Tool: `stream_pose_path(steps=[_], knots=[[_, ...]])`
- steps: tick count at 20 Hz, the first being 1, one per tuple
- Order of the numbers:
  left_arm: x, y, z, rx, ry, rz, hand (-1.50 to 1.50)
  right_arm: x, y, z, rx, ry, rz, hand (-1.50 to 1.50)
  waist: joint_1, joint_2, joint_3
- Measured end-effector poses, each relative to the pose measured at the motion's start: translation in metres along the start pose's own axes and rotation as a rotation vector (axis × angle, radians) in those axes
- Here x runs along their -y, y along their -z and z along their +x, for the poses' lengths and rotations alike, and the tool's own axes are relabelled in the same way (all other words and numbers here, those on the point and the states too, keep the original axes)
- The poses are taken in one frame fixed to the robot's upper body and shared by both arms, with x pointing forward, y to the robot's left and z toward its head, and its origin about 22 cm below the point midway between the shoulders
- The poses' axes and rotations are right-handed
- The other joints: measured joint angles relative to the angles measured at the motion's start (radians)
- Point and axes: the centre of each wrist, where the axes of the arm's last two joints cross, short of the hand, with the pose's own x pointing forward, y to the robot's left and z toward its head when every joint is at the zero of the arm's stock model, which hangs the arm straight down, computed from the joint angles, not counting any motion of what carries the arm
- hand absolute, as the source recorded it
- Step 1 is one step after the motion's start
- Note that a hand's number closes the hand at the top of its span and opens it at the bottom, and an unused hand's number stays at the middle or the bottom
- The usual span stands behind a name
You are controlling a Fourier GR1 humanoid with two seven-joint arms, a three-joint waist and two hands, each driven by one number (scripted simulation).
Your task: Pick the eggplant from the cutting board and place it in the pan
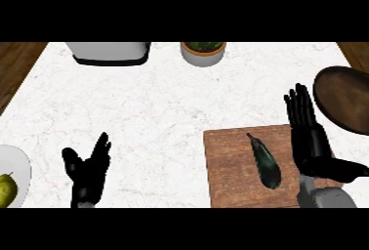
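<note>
1. The desk [144, 107] is white marble-looking stone with faint grey veining
2. The cutting board [227, 166] is a reddish-brown rectangular wood slab with visible grain, at the desk's lower right
3. The eggplant [264, 161] is long, slim and glossy, almost black. Its thin pointed stem end aims away from the robot, the fatter rounded end toward it. It's lying flat on the board, near the middle, a bit slanted
4. The pan [347, 97] is round, dark brown and dull, at the desk's right edge and partly cut off by the view, near the board's far right corner
5. Other stuff: a pale round plate [16, 163] at the left edge with a yellow-green pear [6, 188] on it, a light round pot [203, 52] of green leaves up top, and a boxy grey appliance [110, 52] beside it
6. Count: one of each thing above, plus two hands
7. The right hand [314, 151] is matte black and lies over the board's right edge, fingers [301, 110] straight and close together, pointing away, thumb sticking out right, holding nothing. The eggplant is just left of it, not touching, with a strip of bare board between
8. The left hand [86, 166] rests at the lower left, well apart from the eggplant, fingers straight and up, thumb spread sideways
</note>
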Motion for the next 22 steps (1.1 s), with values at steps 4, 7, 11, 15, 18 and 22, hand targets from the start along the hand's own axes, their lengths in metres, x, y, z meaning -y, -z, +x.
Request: stream_pose_path(steps=[4, 7, 11, 15, 18, 22], knots=[[0.001, 0.004, 0.032, 0.172, 0.052, -0.053, 0.0, -0.002, 0.003, -0.009, -0.112, 0.049, 0.253, 1.5, 0.018, 0.019, 0.007], [0.001, 0.012, 0.07, 0.349, 0.118, -0.083, 0.0, -0.005, -0.006, -0.023, -0.252, 0.067, 0.512, 1.5, 0.044, 0.035, 0.01], [-0.008, 0.02, 0.105, 0.465, 0.162, -0.087, 0.0, 0.058, 0.0, -0.03, -0.246, -0.049, 0.619, -1.5, 0.013, 0.034, 0.009], [-0.013, 0.028, 0.119, 0.505, 0.185, -0.089, 0.0, 0.126, 0.023, -0.011, -0.156, -0.175, 0.628, -1.5, -0.004, 0.034, 0.008], [-0.015, 0.031, 0.129, 0.519, 0.193, -0.093, 0.0, 0.164, 0.048, 0.014, -0.128, -0.253, 0.674, -1.5, 0.0, 0.033, 0.007], [-0.015, 0.034, 0.134, 0.525, 0.199, -0.102, 0.0, 0.184, 0.085, 0.06, -0.137, -0.413, 0.779, -1.5, 0.009, 0.033, 0.006]])
